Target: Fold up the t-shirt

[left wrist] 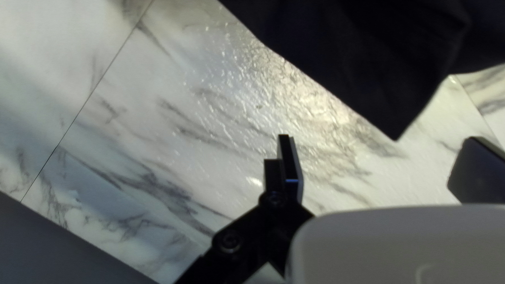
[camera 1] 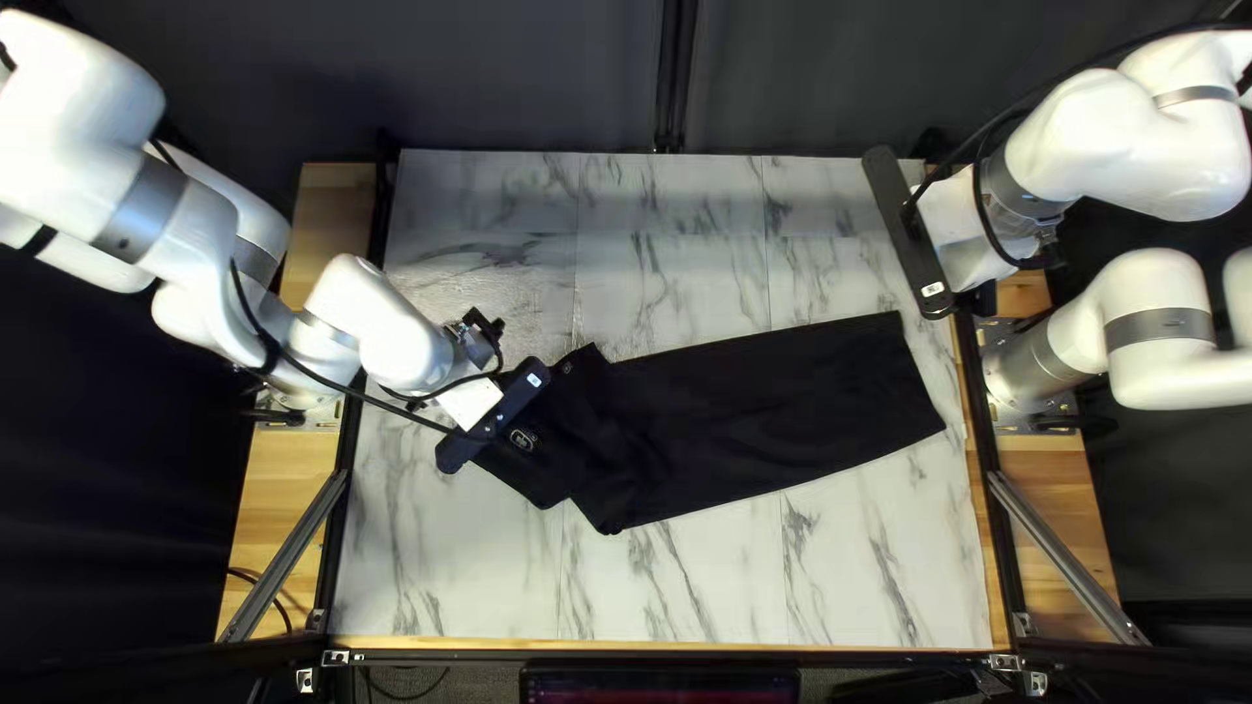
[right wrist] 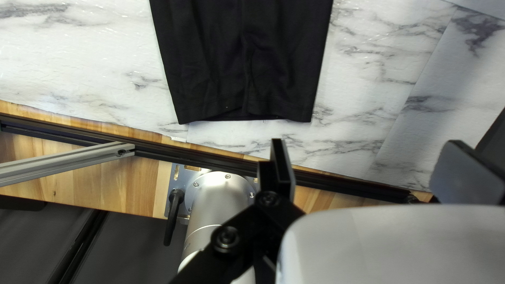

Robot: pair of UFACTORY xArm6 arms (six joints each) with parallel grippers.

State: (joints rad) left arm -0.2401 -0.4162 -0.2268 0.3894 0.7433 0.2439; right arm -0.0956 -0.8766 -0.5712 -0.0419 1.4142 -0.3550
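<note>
Black shirt (camera 1: pixel 770 417) looks folded longways. Left claw (left wrist: pixel 381 144) and right claw (right wrist: pixel 363 144) are wide. Next, pinch the bottom edge (right wrist: pixel 284 113).

From above the near edge, the top left view slants down across the whole table (camera 1: pixel 678 587); the wrist views look down from closer, sharing with it opposite ends of the cloth (camera 1: pixel 783 404).

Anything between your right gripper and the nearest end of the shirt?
Nothing visible is in the way. The right gripper is open, and only marble-patterned tabletop shows between it and the shirt.
</note>
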